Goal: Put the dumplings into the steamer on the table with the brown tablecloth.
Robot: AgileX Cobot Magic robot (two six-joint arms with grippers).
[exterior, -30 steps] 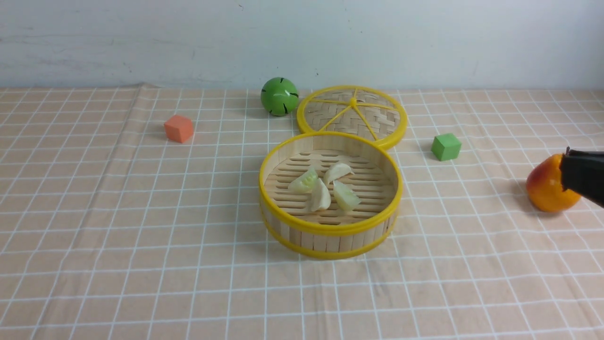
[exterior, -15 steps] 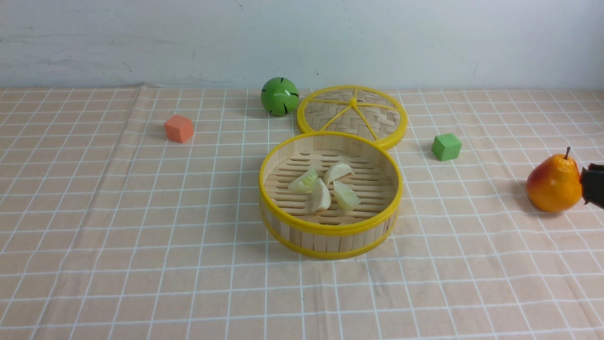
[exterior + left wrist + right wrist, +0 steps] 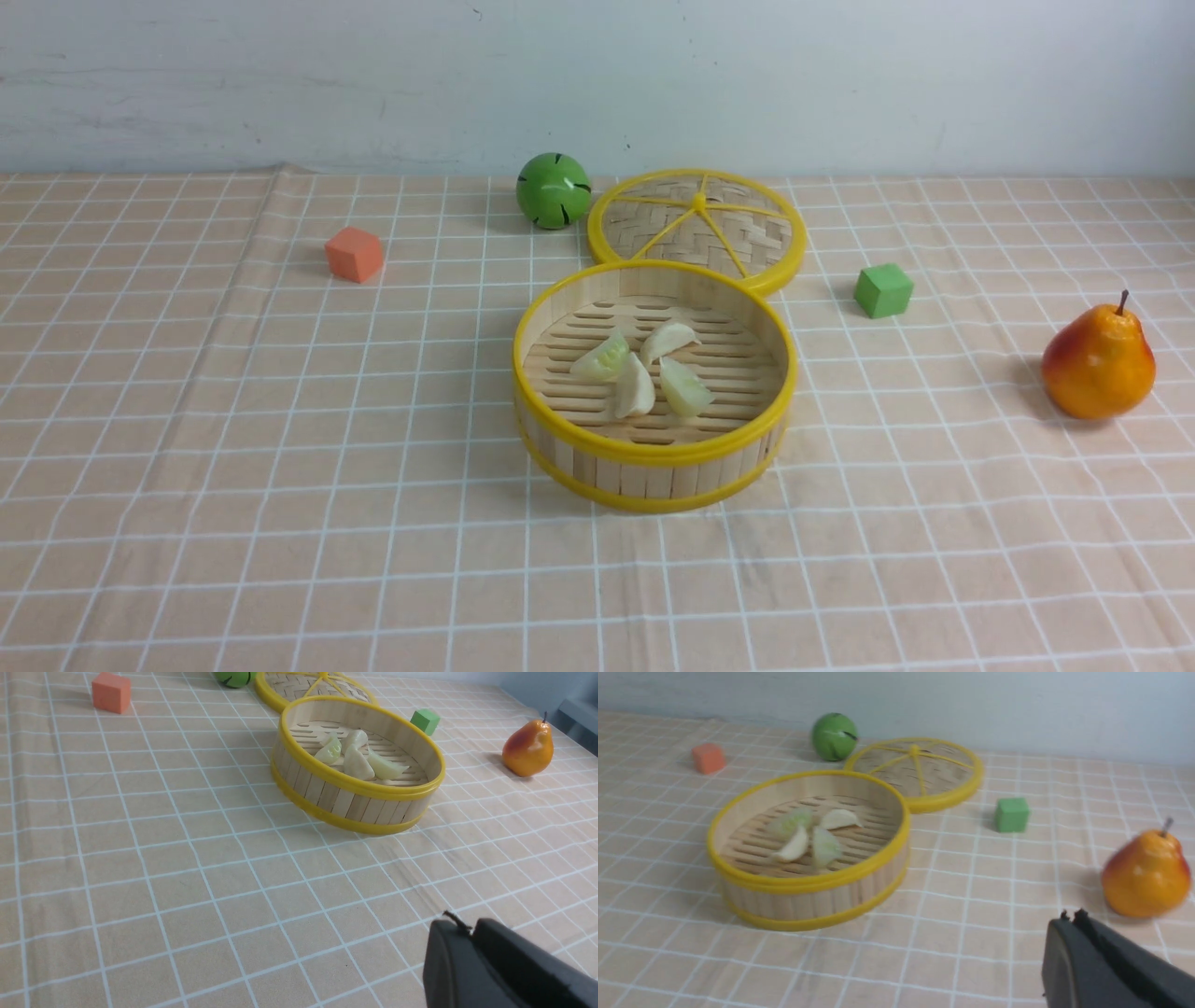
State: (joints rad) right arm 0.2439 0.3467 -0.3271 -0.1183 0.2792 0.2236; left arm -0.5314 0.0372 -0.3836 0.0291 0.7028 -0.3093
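The round bamboo steamer (image 3: 653, 455) with yellow rims stands mid-table on the brown tablecloth (image 3: 280, 467). Several dumplings (image 3: 644, 373), two whitish and two pale green, lie clustered on its slatted floor. Neither arm shows in the front view. In the left wrist view my left gripper (image 3: 469, 927) hangs shut and empty over bare cloth, well short of the steamer (image 3: 355, 802) and its dumplings (image 3: 357, 760). In the right wrist view my right gripper (image 3: 1070, 917) is shut and empty, off to the side of the steamer (image 3: 808, 896) and dumplings (image 3: 803, 835).
The flat woven lid (image 3: 695, 229) lies just behind the steamer, touching it. A green ball (image 3: 553, 189) sits beside the lid. An orange cube (image 3: 354, 254) is at the back left, a green cube (image 3: 882, 289) at the right, and a pear (image 3: 1099, 359) at the far right.
My right gripper has drawn back to the right and left the front view, uncovering the pear. The steamer and dumplings have not moved.
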